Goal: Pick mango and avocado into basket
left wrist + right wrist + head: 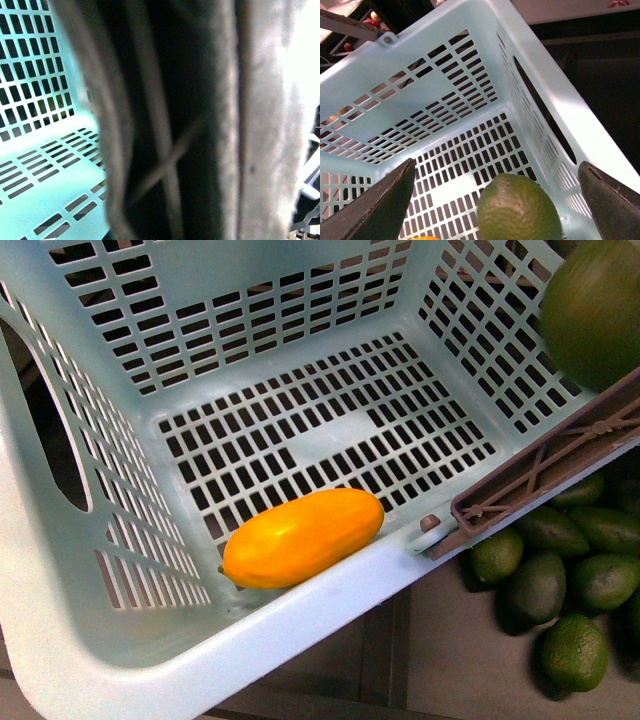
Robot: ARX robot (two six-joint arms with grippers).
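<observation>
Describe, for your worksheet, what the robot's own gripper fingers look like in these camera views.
In the right wrist view, two dark brown-grey fingers show as flat, wedge-shaped blades tapering to points, with matte, slightly worn surfaces. No cables or markings show. The left gripper is not visible: a blurred brown handle fills that view. The front view shows neither arm.

Looks like a shop's produce section: a teal shopping basket with a swing handle sits beside a heaped pile of avocados.
</observation>
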